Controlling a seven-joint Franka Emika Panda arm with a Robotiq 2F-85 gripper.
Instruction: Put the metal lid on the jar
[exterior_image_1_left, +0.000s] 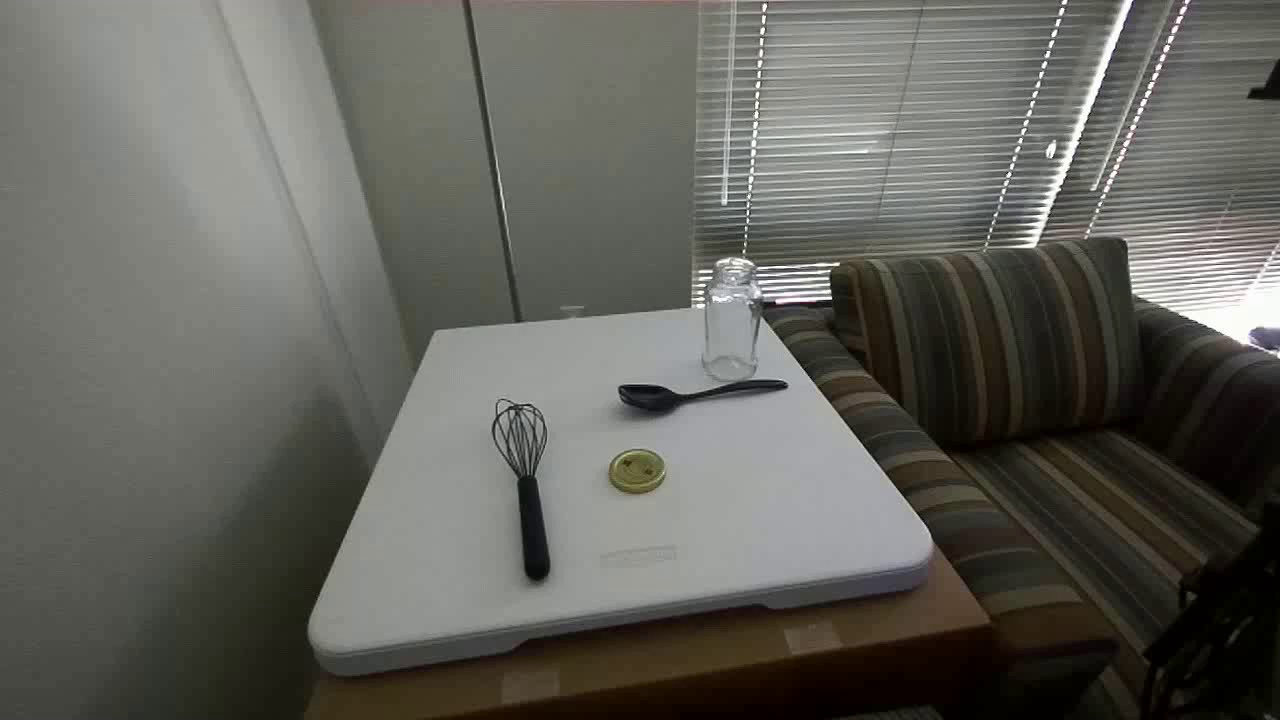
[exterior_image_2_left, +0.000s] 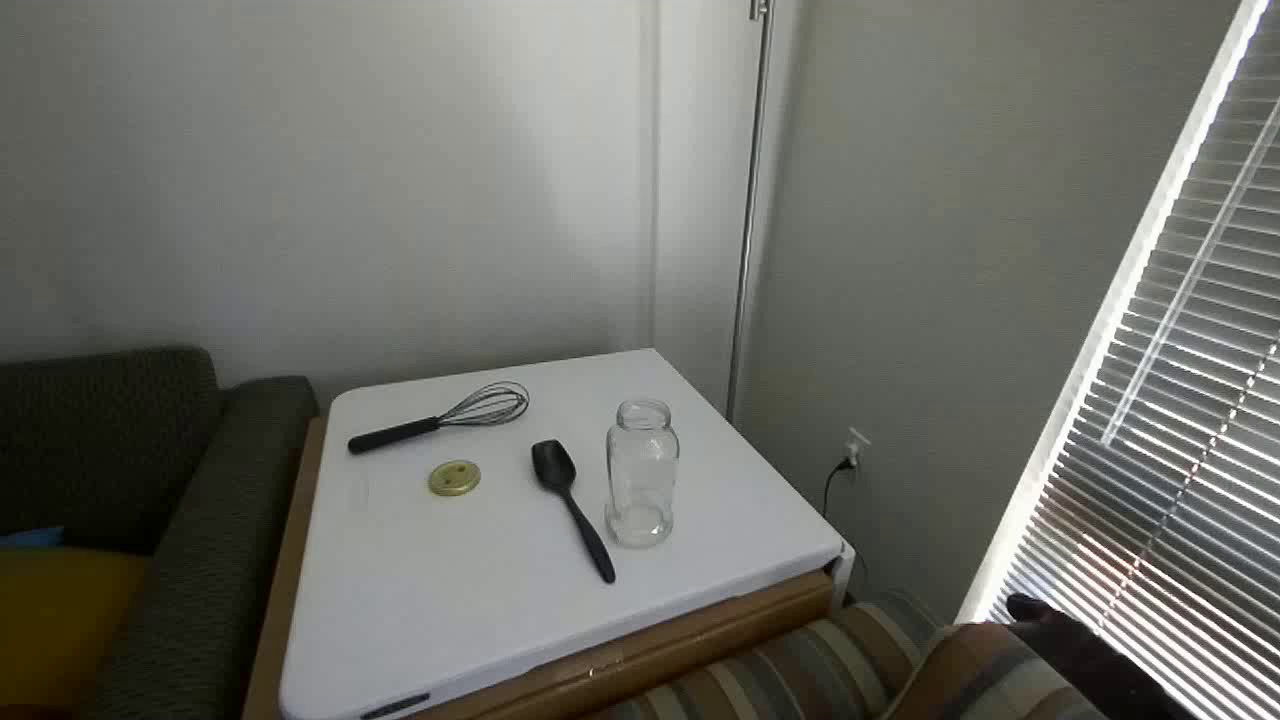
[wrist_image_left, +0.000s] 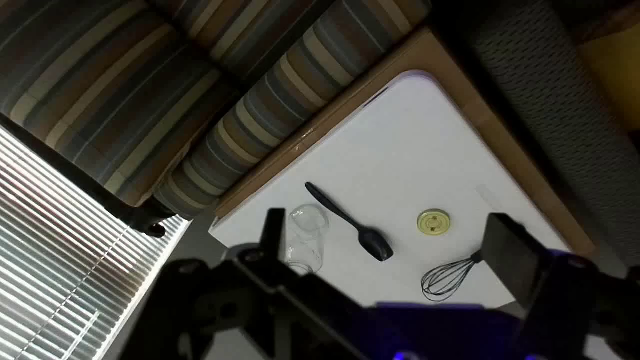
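Note:
The metal lid is a flat round gold disc (exterior_image_1_left: 637, 471) lying on the white table top, seen in both exterior views (exterior_image_2_left: 455, 478) and in the wrist view (wrist_image_left: 434, 222). The jar (exterior_image_1_left: 732, 325) is clear glass, stands upright without a cover, and shows in both exterior views (exterior_image_2_left: 642, 480). In the wrist view the jar (wrist_image_left: 306, 245) is partly hidden behind the left finger. My gripper (wrist_image_left: 389, 217) is open with nothing between its fingers, above and away from the table. The lid shows between the fingers in the wrist view but apart from them. The gripper cannot be made out in either exterior view.
A black spoon (exterior_image_1_left: 655, 398) lies between the lid and the jar, its handle close to the jar. A black whisk (exterior_image_1_left: 535, 520) lies beside the lid. A striped armchair (exterior_image_1_left: 870, 480) adjoins the table's edge by the jar. A wall (exterior_image_1_left: 150, 400) runs along the opposite side.

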